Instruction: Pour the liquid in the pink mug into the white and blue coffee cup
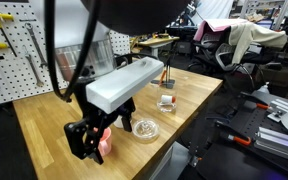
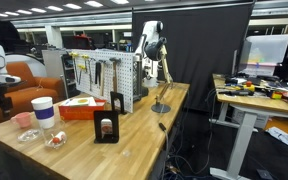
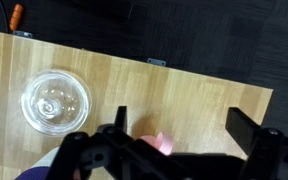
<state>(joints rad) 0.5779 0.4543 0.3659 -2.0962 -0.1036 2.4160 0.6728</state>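
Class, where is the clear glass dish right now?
In the wrist view the glass dish lies at left on the wooden table, apart from the pink mug.

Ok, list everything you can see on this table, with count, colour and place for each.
pink mug: one, pink, near the table edge, below the gripper's fingers
white and blue coffee cup: one, white with dark-blue band, beside the mug
glass dish: one, clear, near the mug
striped box: one, mostly orange, before the pegboard
pegboard: one, white, standing on the table
black stands: two, black, mid-table
table: one, light wood
gripper: one, black, open above the mug
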